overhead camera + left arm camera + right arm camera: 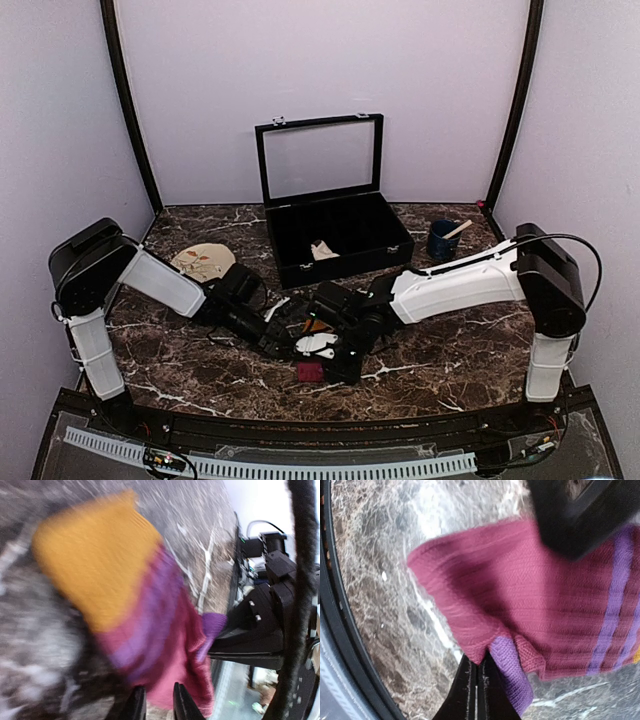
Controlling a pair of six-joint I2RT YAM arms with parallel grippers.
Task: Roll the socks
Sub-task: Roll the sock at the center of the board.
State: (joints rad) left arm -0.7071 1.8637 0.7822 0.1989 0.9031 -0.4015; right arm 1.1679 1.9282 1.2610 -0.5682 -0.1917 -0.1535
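The striped sock [535, 605] lay on the tabletop [375, 610], my right gripper [476, 680] pinched shut on its purple toe and the left gripper [159, 705] narrowly parted at the magenta edge, so I judged the roll barely started, the next move being to curl the toe toward the orange cuff.

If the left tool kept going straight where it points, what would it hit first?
The striped sock: its magenta end lies right before the left tool, though blur hides how close.
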